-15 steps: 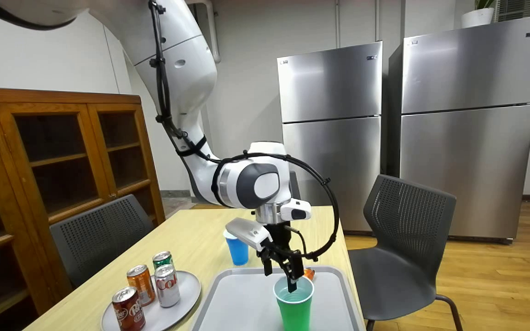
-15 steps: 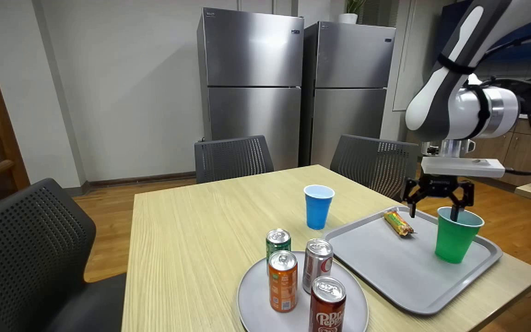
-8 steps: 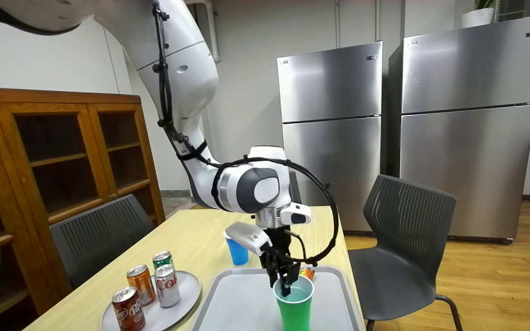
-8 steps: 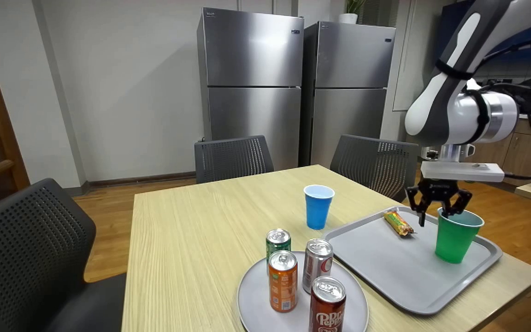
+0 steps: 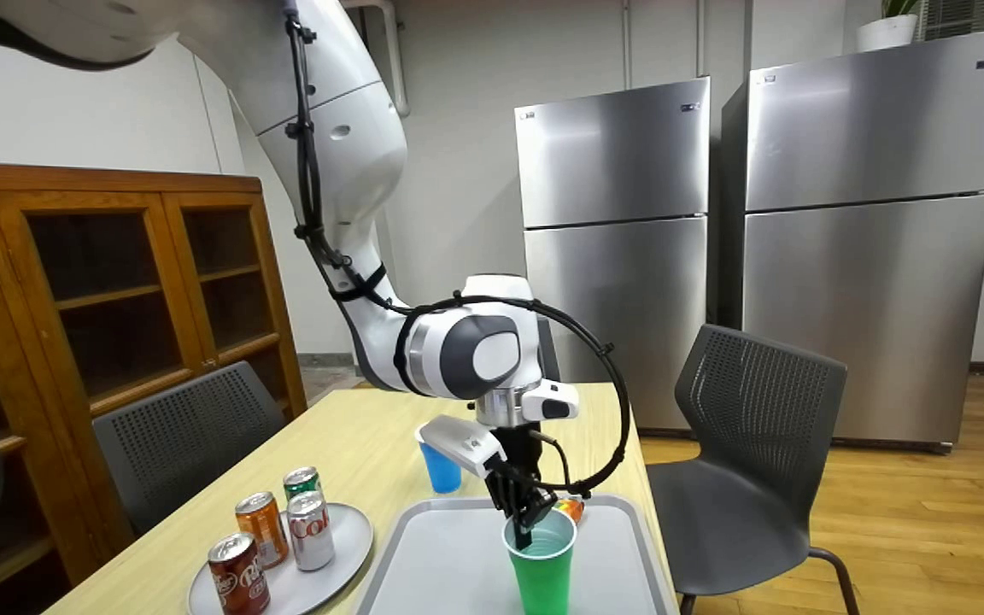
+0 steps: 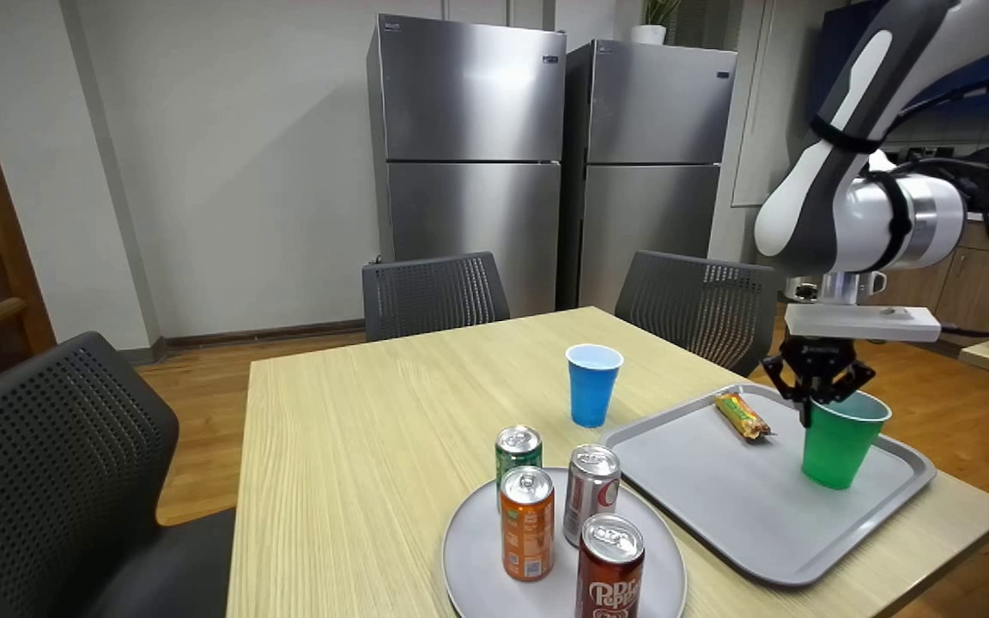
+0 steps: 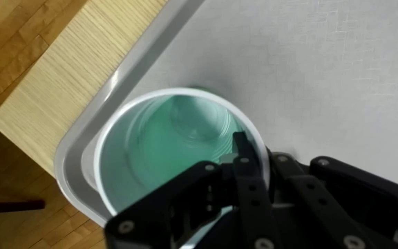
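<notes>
Wrist view: the claw (image 7: 255, 142) pinched the wall of a green plastic cup (image 7: 174, 147), 1 finger inside, 1 outside; from the claw, the near-upright cup's body lay toward the corner of a gray tray (image 7: 309, 79).

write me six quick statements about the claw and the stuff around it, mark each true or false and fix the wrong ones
1. The claw is shut on the wall of the green cup. True.
2. The claw's fingers are both outside the green cup. False: one of the fingers is inside it.
3. Four cans stand on the round plate. True.
4. The blue cup stands on the gray tray. False: the blue cup stands on the table, beside the gray tray.
5. The wrapped snack is in the green cup. False: the wrapped snack lies on the gray tray.
6. Two refrigerators show in both exterior views. True.
</notes>
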Controlling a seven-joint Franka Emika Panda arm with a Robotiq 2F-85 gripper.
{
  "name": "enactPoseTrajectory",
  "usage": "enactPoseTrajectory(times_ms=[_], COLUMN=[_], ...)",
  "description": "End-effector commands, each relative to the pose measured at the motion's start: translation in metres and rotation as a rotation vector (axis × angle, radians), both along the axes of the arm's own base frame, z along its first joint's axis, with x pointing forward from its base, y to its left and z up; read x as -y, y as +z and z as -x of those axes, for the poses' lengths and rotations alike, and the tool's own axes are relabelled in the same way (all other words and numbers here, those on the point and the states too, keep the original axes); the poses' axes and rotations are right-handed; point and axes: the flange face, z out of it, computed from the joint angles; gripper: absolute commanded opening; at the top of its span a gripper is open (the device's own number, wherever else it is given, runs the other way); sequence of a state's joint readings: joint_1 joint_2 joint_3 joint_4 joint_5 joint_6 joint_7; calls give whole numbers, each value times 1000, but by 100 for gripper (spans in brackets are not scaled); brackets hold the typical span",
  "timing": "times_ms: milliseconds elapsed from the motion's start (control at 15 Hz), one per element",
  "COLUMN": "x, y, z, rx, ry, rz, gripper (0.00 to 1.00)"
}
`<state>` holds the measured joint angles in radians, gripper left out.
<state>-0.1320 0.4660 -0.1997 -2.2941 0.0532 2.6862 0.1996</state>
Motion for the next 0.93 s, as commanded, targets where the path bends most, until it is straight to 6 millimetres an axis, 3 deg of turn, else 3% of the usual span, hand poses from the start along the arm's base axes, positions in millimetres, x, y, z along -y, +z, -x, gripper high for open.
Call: enactPoseTrajectory(times_ms=[0, 400, 867], x=[0, 3, 0], y=[3, 40, 82], z=[-2, -14, -47], rx=[2, -26, 10], ry=[-20, 22, 68], rz=[17, 3, 25], gripper=[1, 1, 1])
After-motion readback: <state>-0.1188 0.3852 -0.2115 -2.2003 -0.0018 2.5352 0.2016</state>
